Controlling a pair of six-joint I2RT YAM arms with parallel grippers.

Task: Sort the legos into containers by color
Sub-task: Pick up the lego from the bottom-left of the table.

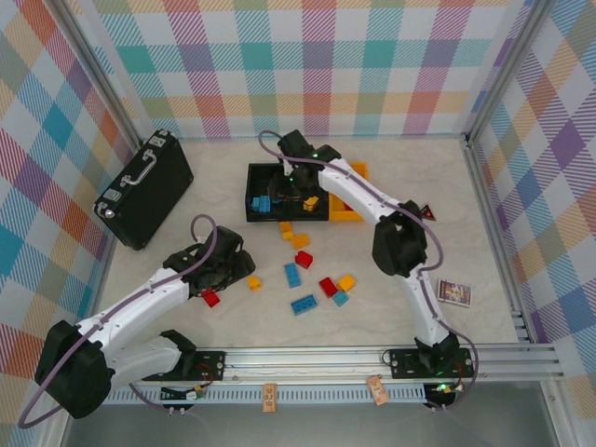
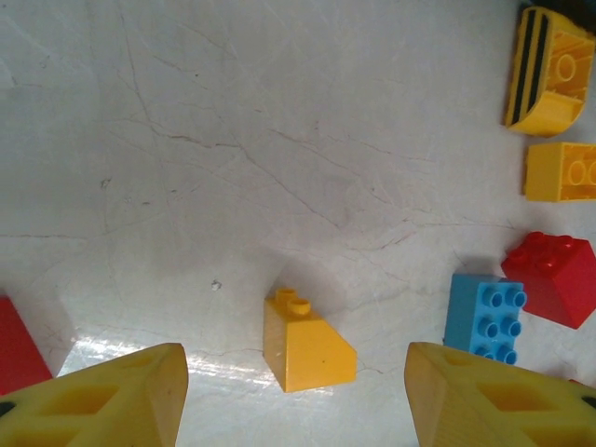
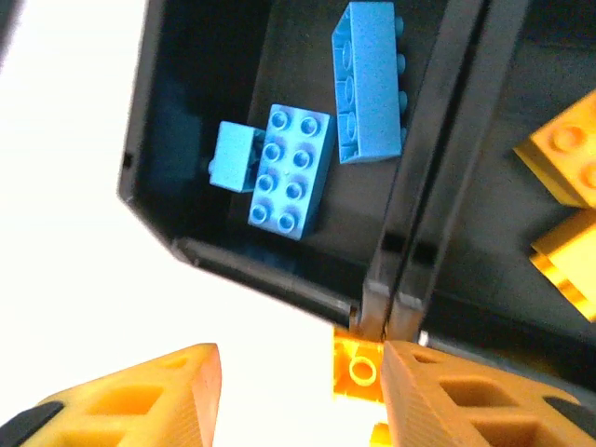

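**Legos partly sorted; both pincers partly open, holding nothing**

Three blue legos [image 3: 289,168] lie in the left black bin [image 3: 158,140]. Yellow-orange legos [image 3: 568,158] lie in the second black bin [image 3: 484,270], which touches its right side. The yellow-orange bin [image 1: 346,215] sits against that one, further right.

In front of the bins, loose legos [image 1: 292,275] in red, blue and yellow are scattered on the table [image 1: 400,307].

The right gripper [image 3: 300,363] hovers over the wall shared by the black bins, fingers partly open and empty.

The left gripper [image 2: 293,363] hangs low over the table, fingers partly open. A yellow sloped lego [image 2: 307,345] sits between them, untouched, with a red lego [image 2: 14,345] just to its left.
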